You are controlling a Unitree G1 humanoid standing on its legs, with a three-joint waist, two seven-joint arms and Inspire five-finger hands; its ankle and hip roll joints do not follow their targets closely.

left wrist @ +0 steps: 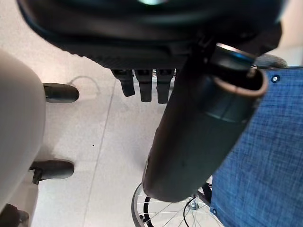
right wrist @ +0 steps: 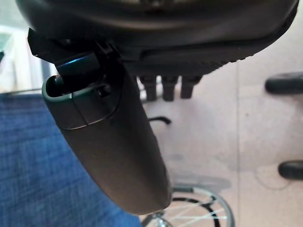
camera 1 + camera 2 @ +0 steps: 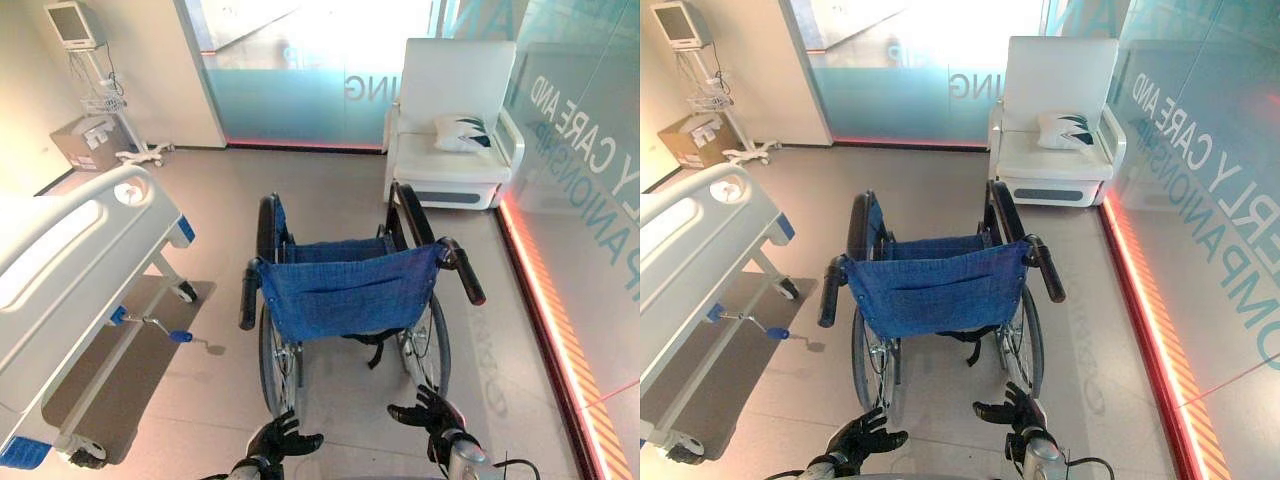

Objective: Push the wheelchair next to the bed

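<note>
A wheelchair point(image 3: 345, 290) with a blue cloth back point(image 3: 935, 290) stands in the middle of the floor, facing away from me. Its black push handles, left point(image 3: 248, 297) and right point(image 3: 465, 272), point back toward me. The white hospital bed point(image 3: 70, 260) lies along the left, a short gap from the wheelchair. My left hand point(image 3: 282, 438) and right hand point(image 3: 430, 413) hang low behind the big wheels, below the handles, fingers spread and holding nothing. In the left wrist view my thumb point(image 1: 199, 142) lies beside the blue cloth point(image 1: 265, 151); the right wrist view shows my thumb point(image 2: 113, 151) next to it too.
A white armchair point(image 3: 455, 110) with a cushion stands ahead at the back right. A glass wall with an orange floor strip point(image 3: 555, 330) runs along the right. A crank with a blue tip point(image 3: 165, 328) sticks out from the bed. A monitor stand point(image 3: 90, 60) and a box point(image 3: 88, 140) sit back left.
</note>
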